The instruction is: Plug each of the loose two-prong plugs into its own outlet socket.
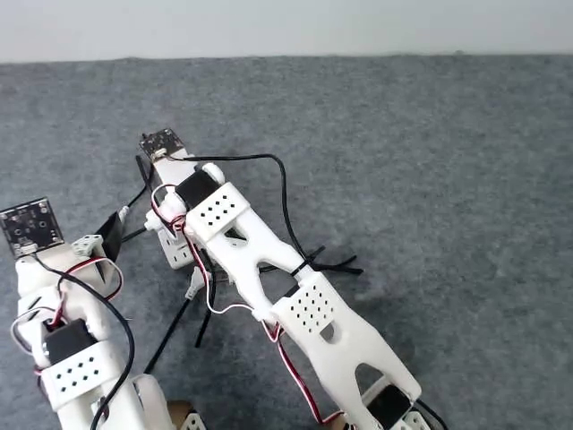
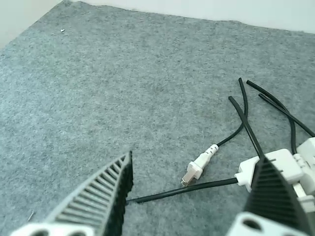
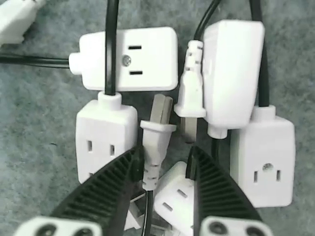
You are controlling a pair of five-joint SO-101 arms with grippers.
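Observation:
In the right wrist view a white two-prong plug (image 3: 157,140) stands between the black fingers (image 3: 120,187) of my right gripper (image 3: 165,156), which is part open around it, prongs pointing away from the wrist. Around it lie white outlet sockets: one with a screw (image 3: 130,59), one beside the plug (image 3: 106,142), one farther off (image 3: 266,157). A second plug (image 3: 189,93) lies against a white block (image 3: 234,69). My left gripper (image 2: 196,158) hangs open above the carpet, over a third loose plug (image 2: 197,169).
Grey carpet (image 1: 430,179) covers the table, with free room to the right and back. Black cords (image 1: 295,242) trail from the socket cluster (image 1: 176,253) under the right arm. The socket cluster (image 2: 275,164) lies close beside the left gripper.

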